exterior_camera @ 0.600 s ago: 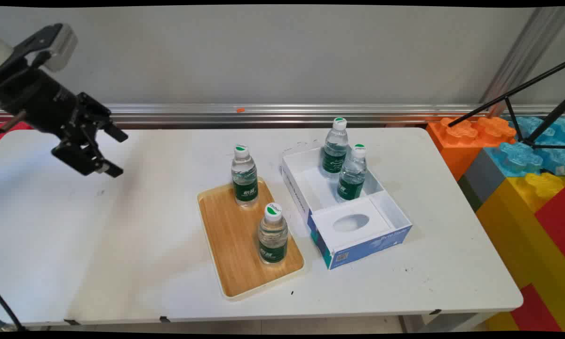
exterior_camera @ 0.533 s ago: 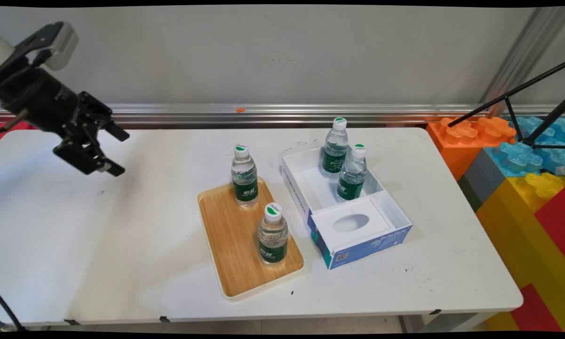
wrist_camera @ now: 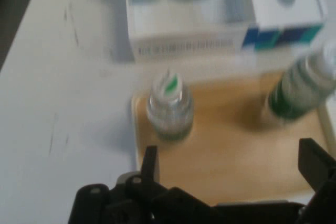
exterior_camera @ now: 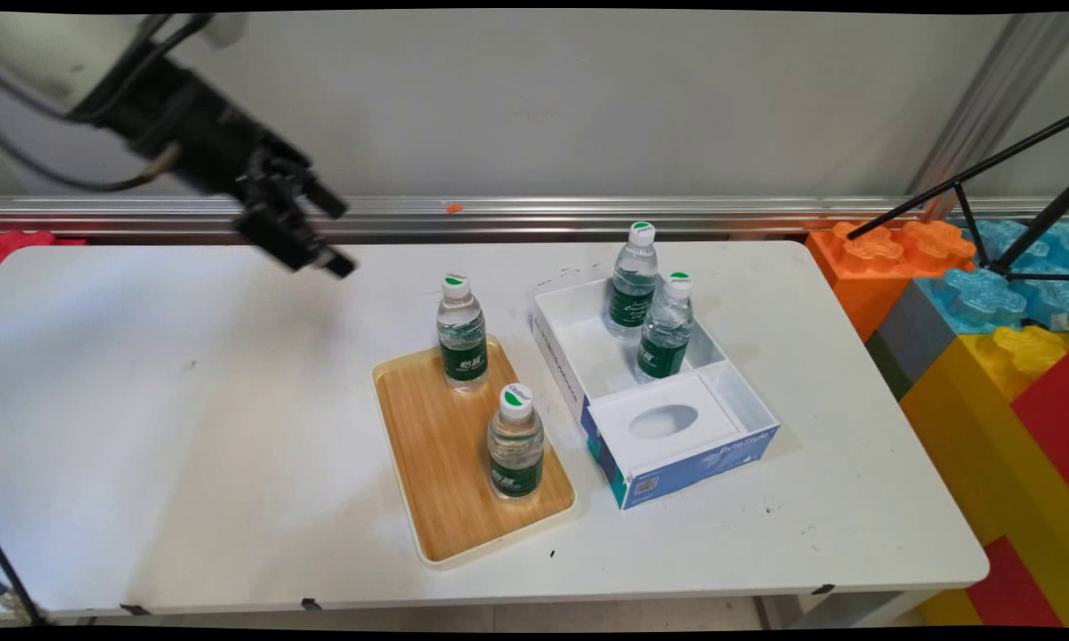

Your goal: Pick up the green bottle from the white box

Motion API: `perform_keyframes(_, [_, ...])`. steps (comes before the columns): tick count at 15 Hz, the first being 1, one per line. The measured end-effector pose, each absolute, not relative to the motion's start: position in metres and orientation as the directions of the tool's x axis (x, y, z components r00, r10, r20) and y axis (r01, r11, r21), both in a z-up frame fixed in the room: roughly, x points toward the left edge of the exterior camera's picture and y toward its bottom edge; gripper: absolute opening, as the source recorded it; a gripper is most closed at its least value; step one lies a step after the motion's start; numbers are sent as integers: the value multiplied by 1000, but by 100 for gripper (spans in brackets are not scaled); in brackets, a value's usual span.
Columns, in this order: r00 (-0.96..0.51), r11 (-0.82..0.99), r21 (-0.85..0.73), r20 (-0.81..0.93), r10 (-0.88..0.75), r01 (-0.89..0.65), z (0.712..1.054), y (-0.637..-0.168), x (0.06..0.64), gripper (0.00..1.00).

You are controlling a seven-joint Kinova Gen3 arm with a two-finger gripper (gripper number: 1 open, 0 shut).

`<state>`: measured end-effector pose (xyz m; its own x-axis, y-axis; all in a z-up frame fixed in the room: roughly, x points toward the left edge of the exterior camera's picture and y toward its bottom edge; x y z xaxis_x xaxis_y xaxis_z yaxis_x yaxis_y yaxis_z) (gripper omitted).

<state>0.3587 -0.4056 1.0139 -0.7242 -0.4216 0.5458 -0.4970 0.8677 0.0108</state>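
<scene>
My gripper (exterior_camera: 342, 237) hangs open and empty above the table's back left part, pointing down and to the right. The nearest thing is a small water bottle (exterior_camera: 462, 333) with a green label, upright at the far end of a wooden tray (exterior_camera: 434, 463). A second bottle (exterior_camera: 516, 442) stands nearer on that tray. In the hand view the gripper (wrist_camera: 231, 165) is open, with the first bottle (wrist_camera: 169, 109) just beyond its left finger, the second bottle (wrist_camera: 301, 87) to the right and the tray (wrist_camera: 231, 145) under both.
A white and blue open box (exterior_camera: 728, 450) sits right of the tray, with two more bottles (exterior_camera: 634, 281) (exterior_camera: 667, 327) upright in its far compartment. The same box (wrist_camera: 184, 43) shows in the hand view. Coloured toy blocks (exterior_camera: 988, 338) and a black tripod leg (exterior_camera: 961, 182) stand at the right.
The arm has swung to the right and upward, carrying the open gripper from the table's left end toward the bottle at the tray's far end. Bottles, tray and box have not moved.
</scene>
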Motion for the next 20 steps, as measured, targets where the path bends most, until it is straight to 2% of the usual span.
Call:
perform_keyframes(3, [-688, 853, 37, 574, -444, -520, 1014, -419, 318, 100])
perform_keyframes(6, [-659, 847, 60, 599, -455, -529, 1000, -431, 282, 100])
perform_keyframes(15, [-617, 844, 97, 638, -460, -528, 916, -479, 221, 100])
perform_keyframes(20, [-606, 850, 110, 656, -451, -515, 881, -500, 197, 100])
